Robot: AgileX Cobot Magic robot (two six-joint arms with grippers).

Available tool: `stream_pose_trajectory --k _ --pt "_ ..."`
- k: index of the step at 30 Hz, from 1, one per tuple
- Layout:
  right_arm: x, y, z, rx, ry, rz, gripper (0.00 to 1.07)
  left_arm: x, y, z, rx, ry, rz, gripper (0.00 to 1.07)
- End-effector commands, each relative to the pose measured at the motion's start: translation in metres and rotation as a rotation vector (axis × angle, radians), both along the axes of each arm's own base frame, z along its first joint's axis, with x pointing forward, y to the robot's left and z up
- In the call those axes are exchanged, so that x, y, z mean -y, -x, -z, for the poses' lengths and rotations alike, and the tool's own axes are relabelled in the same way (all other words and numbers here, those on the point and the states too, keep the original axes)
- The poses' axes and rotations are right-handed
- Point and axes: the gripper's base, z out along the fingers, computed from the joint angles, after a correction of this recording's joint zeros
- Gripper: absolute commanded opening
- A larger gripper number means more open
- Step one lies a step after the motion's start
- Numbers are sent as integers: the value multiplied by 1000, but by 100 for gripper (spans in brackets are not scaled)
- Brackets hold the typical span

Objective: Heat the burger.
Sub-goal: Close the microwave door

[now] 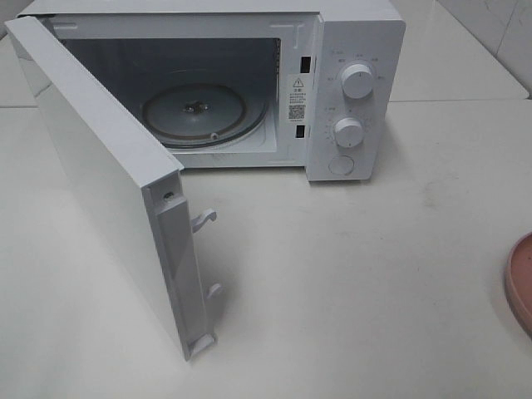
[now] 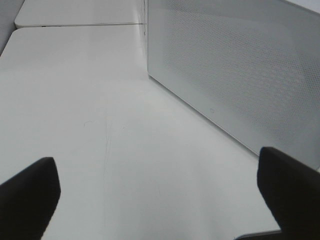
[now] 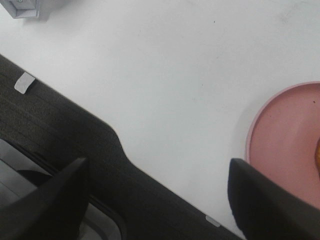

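Left end effector (image 2: 157,200) spread wide beside microwave door (image 2: 240,75); right end effector (image 3: 160,200) apart over table edge, beside pink plate (image 3: 285,145).

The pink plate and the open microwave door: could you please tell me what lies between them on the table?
Nothing: in the exterior high view, only bare white table runs from the door to the plate.

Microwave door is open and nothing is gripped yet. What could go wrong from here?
1. The open microwave door juts far across the table; an arm carrying something to the cavity could clip it.
2. The pink plate sits at the table's right edge, mostly outside the high view, so a nudge from the open right gripper might push it off.
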Motion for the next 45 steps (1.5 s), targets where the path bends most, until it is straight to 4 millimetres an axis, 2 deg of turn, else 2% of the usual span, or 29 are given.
stream_pose_trajectory --k 1,3,10,25,45 --pt "3 3 -1 45 -18 12 74 0 3 1 15 10 -3 100" --pt "11 9 -3 95 -45 91 74 0 3 1 15 10 -3 100" --pt "20 22 -5 187 -88 207 74 0 3 1 15 10 -3 100" --pt "29 52 -6 386 -144 446 74 0 3 1 15 10 -3 100" --pt "29 53 -6 392 -144 465 71 0 3 1 15 10 -3 100"
